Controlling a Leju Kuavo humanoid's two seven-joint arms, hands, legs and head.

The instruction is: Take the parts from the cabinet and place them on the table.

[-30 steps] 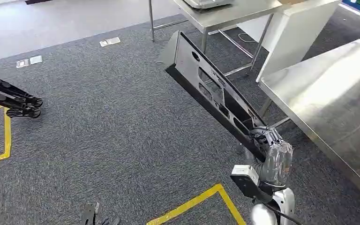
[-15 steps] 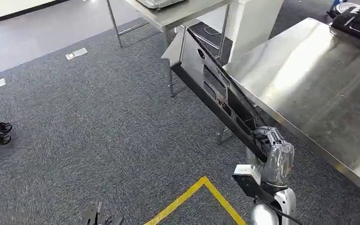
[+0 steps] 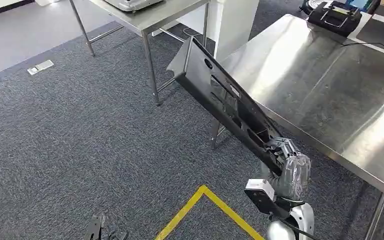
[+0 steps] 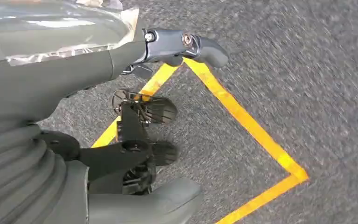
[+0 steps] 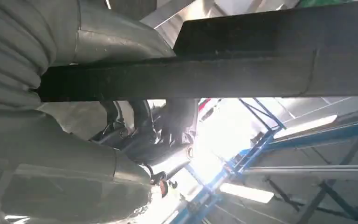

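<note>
A long black metal part (image 3: 220,100) with several cutouts slants up and away from my right hand (image 3: 285,160), which grips its near end. Its far end hangs in the air left of the big steel table (image 3: 330,90) on my right. In the right wrist view the part (image 5: 242,70) runs as a dark bar across my right hand (image 5: 74,140), whose fingers wrap it. My left hand (image 3: 102,231) hangs low over the carpet. The left wrist view has the left hand (image 4: 135,140) with fingers apart and nothing in it.
A second steel table (image 3: 145,17) with a grey tray-like device (image 3: 130,4) stands at the back, beside a white block (image 3: 235,20). A black case (image 3: 337,15) lies at the big table's far end. Yellow floor tape (image 3: 205,205) marks the grey carpet near my feet.
The whole view has swung, so the camera has moved: the big table now lies closer and more in front. The part stays in my right hand, its far end still left of the table.
</note>
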